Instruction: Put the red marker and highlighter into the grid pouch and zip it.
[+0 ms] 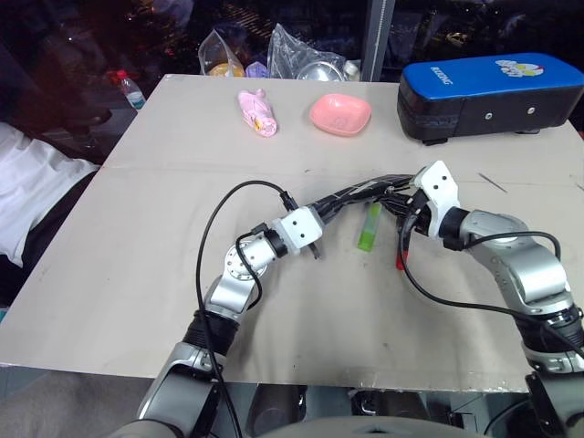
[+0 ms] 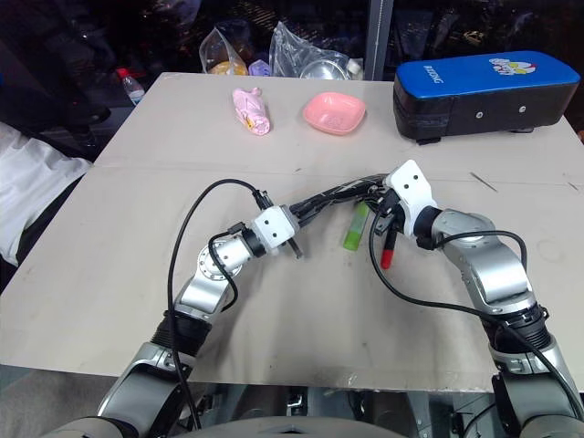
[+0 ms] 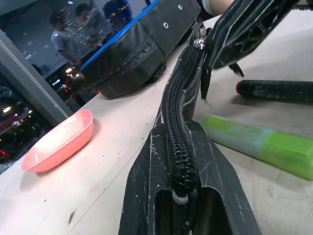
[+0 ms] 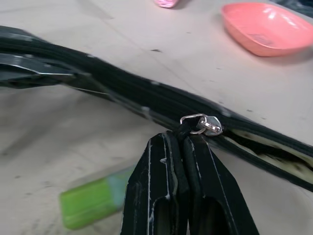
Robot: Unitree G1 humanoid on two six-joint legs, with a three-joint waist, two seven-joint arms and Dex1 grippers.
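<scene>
The grid pouch (image 1: 356, 193) hangs stretched between my two grippers just above the table, zipper edge up. My left gripper (image 3: 182, 196) is shut on one end of the pouch. At the metal slider (image 4: 208, 125), my right gripper (image 4: 182, 142) is shut on the zipper pull cord. Beyond the slider the zipper gapes and light lining shows. The light-green highlighter (image 1: 369, 228) lies on the table under the pouch. The red marker (image 2: 387, 251) lies on the table beside my right gripper (image 1: 411, 208), partly hidden by it.
A blue-and-black hard case (image 1: 488, 96) stands at the back right. A pink dish (image 1: 339, 114) and a pink packet (image 1: 257, 111) lie at the back, with plastic bags (image 1: 301, 50) behind them. A person's white sleeve (image 1: 27, 192) is at the table's left edge.
</scene>
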